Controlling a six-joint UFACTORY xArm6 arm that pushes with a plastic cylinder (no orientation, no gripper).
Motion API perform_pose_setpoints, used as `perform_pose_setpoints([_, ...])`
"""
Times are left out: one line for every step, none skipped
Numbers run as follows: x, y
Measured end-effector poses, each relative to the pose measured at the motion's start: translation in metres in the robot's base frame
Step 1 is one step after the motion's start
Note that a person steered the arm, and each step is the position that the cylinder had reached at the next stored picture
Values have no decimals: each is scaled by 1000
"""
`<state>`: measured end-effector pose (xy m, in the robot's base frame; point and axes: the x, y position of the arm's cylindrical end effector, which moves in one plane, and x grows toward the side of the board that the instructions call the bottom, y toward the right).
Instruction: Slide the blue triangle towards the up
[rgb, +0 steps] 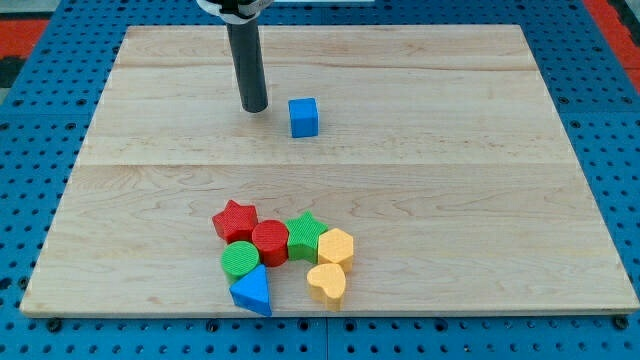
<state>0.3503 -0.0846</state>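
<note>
Claw: none fitted, so no state; my tip (254, 108) sits far from the blue triangle (251, 292), push not begun.

The rod (248, 60) was cut off by the view's top; the red cylinder (270, 242) was beside the green star (305, 235).
</note>
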Motion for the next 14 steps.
perform_pose_setpoints([2,0])
perform_pose_setpoints([-27,-1])
perform_pose_setpoints([-101,26])
perform_pose_setpoints([-95,121])
perform_pose_setpoints([-35,227])
perform_pose_setpoints([62,287])
perform_pose_setpoints([167,285])
perform_pose_setpoints([263,243])
perform_pose_setpoints([269,235])
perform_pose_setpoints([268,211])
perform_pose_setpoints([268,159])
perform_pose_setpoints([268,62])
perform_pose_setpoints([268,-23])
perform_pose_setpoints([262,-49])
